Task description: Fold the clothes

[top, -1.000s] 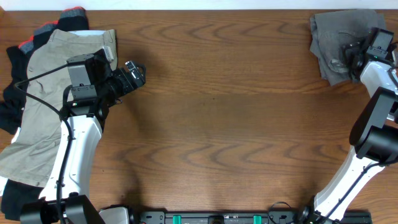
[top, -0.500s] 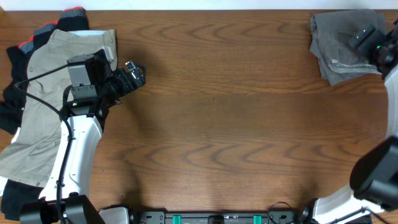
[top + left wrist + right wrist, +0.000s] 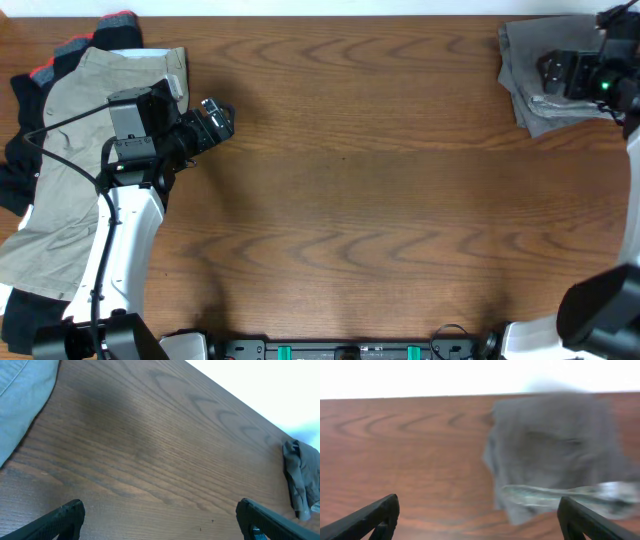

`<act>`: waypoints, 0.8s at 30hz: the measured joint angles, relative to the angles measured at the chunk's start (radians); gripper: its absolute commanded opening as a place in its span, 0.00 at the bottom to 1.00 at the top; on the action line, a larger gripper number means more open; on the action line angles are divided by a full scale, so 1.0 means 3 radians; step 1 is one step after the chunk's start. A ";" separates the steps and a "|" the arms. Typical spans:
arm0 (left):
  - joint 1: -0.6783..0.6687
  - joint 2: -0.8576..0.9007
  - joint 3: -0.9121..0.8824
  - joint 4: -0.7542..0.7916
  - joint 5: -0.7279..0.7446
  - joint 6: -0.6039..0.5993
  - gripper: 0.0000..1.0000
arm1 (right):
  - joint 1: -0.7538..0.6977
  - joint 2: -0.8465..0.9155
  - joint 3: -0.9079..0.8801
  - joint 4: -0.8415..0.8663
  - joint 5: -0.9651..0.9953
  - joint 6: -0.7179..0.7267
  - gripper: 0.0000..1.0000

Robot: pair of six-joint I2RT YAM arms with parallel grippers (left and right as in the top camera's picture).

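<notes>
A folded dark grey garment [image 3: 535,60] with a pale lining strip lies at the table's far right corner; it also shows in the right wrist view [image 3: 555,455] and small in the left wrist view [image 3: 301,477]. My right gripper [image 3: 549,71] hangs over it, open and empty [image 3: 477,522]. Khaki-beige shorts [image 3: 70,170] lie spread at the left over black pieces [image 3: 18,150] and a red-banded piece [image 3: 118,20]. My left gripper [image 3: 218,118] is open and empty over bare wood [image 3: 160,522], just right of the khaki shorts [image 3: 22,395].
The wooden table [image 3: 350,200] stretches between the two piles. Its far edge meets a white wall. My left arm lies across the khaki shorts.
My right arm has swung up and toward the table's far edge, with its gripper now pointing left over the grey garment. The left arm has not moved.
</notes>
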 measured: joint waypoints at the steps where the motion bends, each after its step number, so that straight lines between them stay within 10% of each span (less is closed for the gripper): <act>1: 0.0000 0.0000 -0.0001 0.0000 0.0000 -0.0001 0.98 | -0.0003 -0.0017 0.0001 0.0051 0.0094 -0.0019 0.87; 11: 0.0005 0.0001 0.0000 -0.0001 -0.0023 0.0008 0.98 | -0.0058 0.0652 0.0005 0.0899 0.0858 -0.0099 0.27; 24: 0.0032 0.0000 0.0000 -0.0042 -0.0074 0.0010 0.98 | -0.0535 0.1603 0.0001 0.1316 0.0959 0.0223 0.21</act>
